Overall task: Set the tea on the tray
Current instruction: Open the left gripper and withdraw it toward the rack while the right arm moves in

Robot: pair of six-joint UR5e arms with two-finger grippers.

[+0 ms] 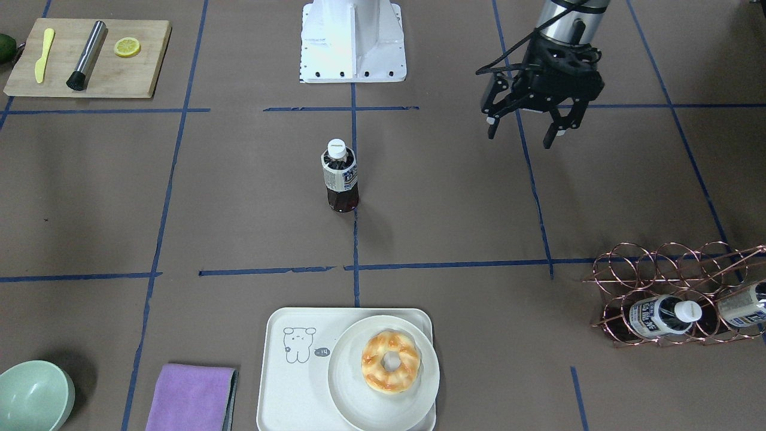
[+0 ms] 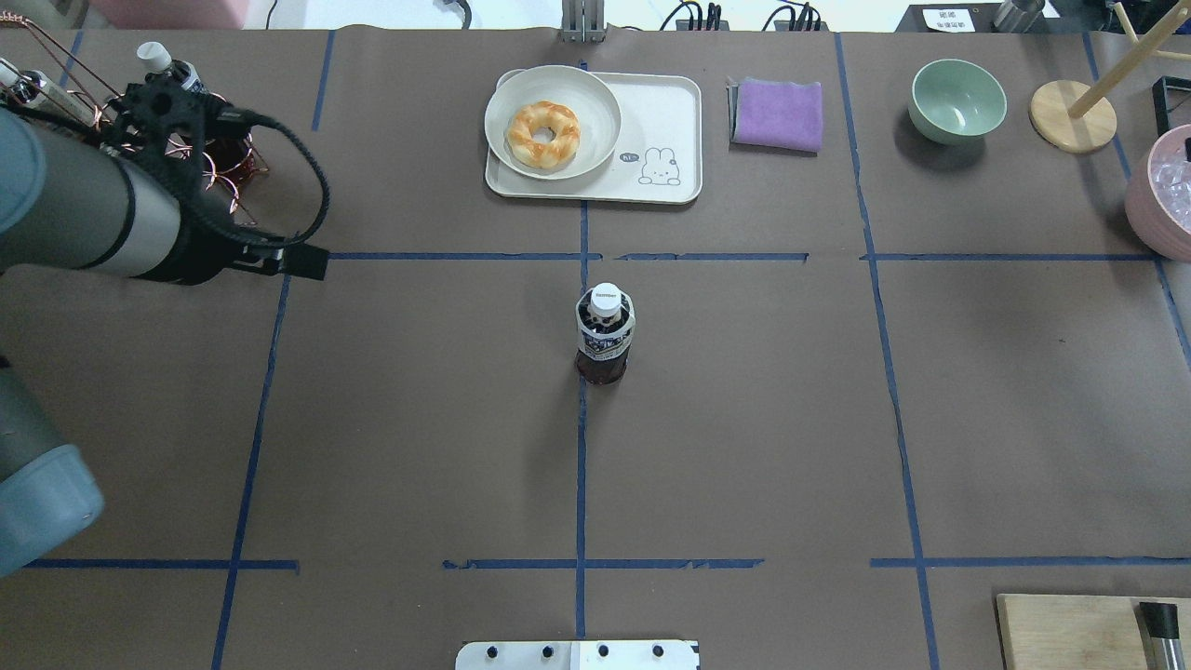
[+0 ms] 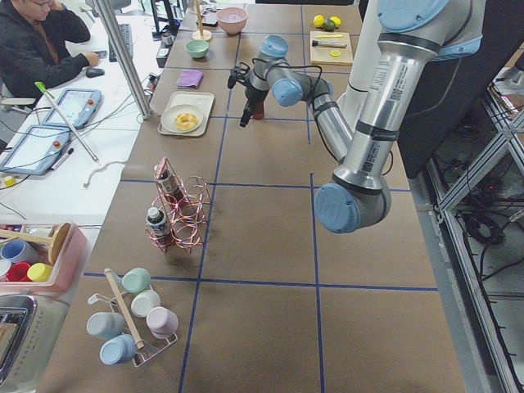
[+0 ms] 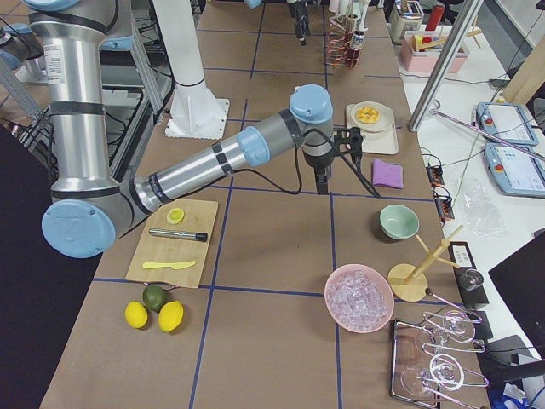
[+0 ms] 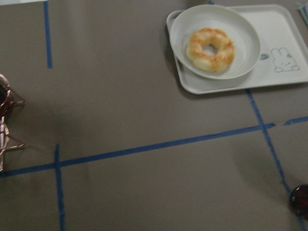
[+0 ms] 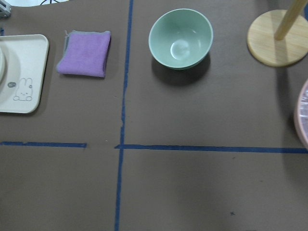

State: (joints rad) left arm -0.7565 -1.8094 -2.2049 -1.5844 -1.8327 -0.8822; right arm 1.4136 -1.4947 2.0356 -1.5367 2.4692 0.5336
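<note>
Brown bench, gridded in blue tape. Along the operators' edge, the cream tray: bear-drawn half bare, other half filled by a round plate lapping slightly over the rim and carrying a doughnut. In a far corner, a wooden board. At the robot's left end, a copper wire rack holding two like bottles. Beside the tray, a folded purple cloth, then a green bowl. Upright on the centre tape line, capped, touching nothing: the tea, well apart from the tray, with only bare paper between them. Left arm stretched forward over its own side; left claw pointing down, raised off the bench, fingers spread and empty, well to the side of the tea. Right claw hanging above the bench near the cloth; fingers spread and empty. Wide open surface all around the tea.
</note>
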